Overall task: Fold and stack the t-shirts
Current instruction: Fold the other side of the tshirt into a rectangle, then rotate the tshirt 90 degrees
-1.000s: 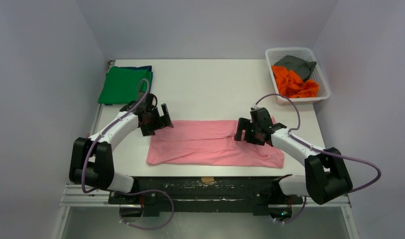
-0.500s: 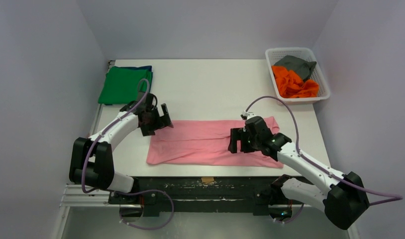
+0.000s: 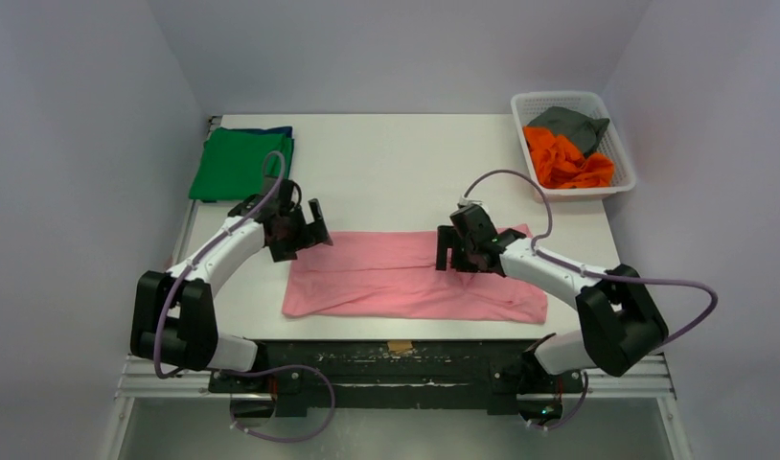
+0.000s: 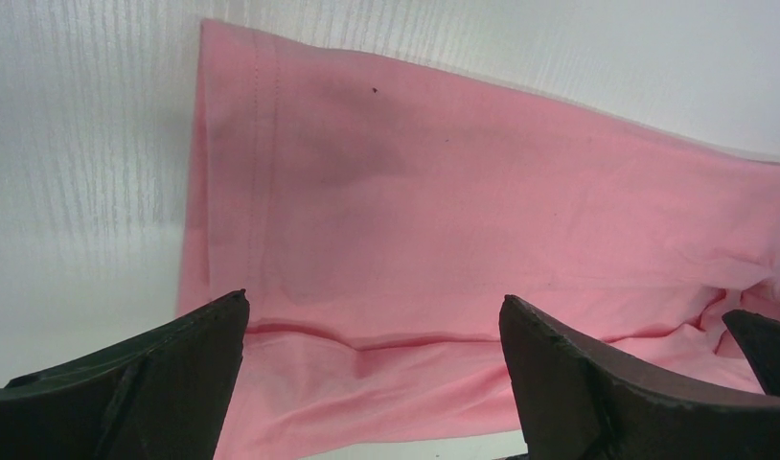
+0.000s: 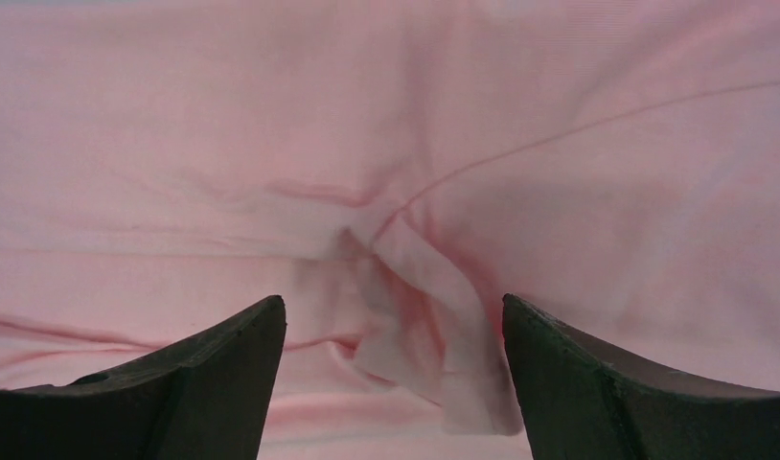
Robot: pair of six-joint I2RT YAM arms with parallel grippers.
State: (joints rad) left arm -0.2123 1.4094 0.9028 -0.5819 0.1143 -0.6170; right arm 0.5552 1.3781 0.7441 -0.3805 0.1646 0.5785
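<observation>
The light pink t-shirt (image 3: 396, 276) lies folded into a long strip across the near middle of the table. It fills most of the left wrist view (image 4: 463, 192) and the right wrist view (image 5: 386, 144). My left gripper (image 3: 308, 233) is open and empty, just above the strip's far left corner. My right gripper (image 3: 455, 255) is open and empty over the strip right of its middle, above a small raised wrinkle (image 5: 415, 297). A folded green t-shirt (image 3: 239, 165) lies at the far left on a dark blue one (image 3: 283, 131). Orange (image 3: 564, 161) and grey (image 3: 572, 125) t-shirts lie in the basket.
The white mesh basket (image 3: 616, 161) stands at the far right corner of the table. The white table (image 3: 405, 172) has bare room behind the pink strip. Purple cables loop over both arms.
My right gripper has swung left and back toward the far side over the pink t-shirt. My left gripper has stayed in place. The t-shirt has not visibly moved.
</observation>
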